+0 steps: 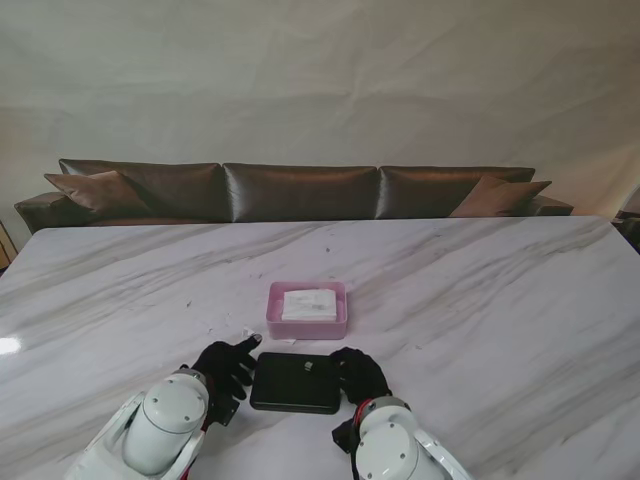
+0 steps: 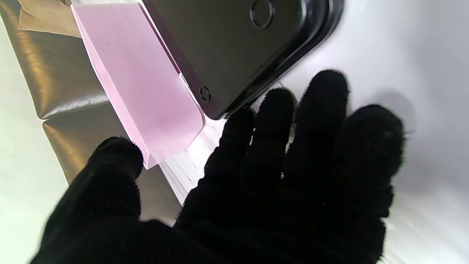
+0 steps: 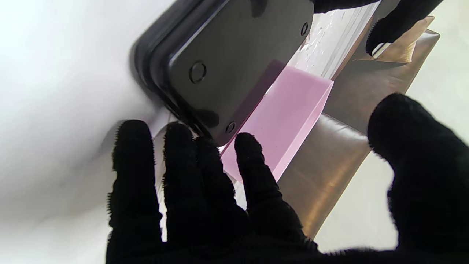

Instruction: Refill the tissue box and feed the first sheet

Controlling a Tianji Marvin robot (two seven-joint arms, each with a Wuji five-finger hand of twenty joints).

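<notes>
The left robot hand point(image 1: 226, 366) rests on the marble desk point(image 1: 480, 300) at the left short edge of a flat black lid point(image 1: 296, 382). Its fingers point(image 2: 293, 121) are spread apart, the tips just beside the lid's corner; it grips nothing. The right robot hand point(image 1: 360, 375) sits at the lid's opposite short edge, fingers point(image 3: 176, 154) apart, tips at or under the lid's rim; whether they touch it cannot be told. It encloses nothing.

The lid lies flat between the two hands. A pink box point(image 1: 307, 310) stands just beyond the lid, farther from me than both hands, open on top, with a white tissue pack point(image 1: 309, 304) inside. A brown sofa point(image 1: 300, 190) stands behind the desk.
</notes>
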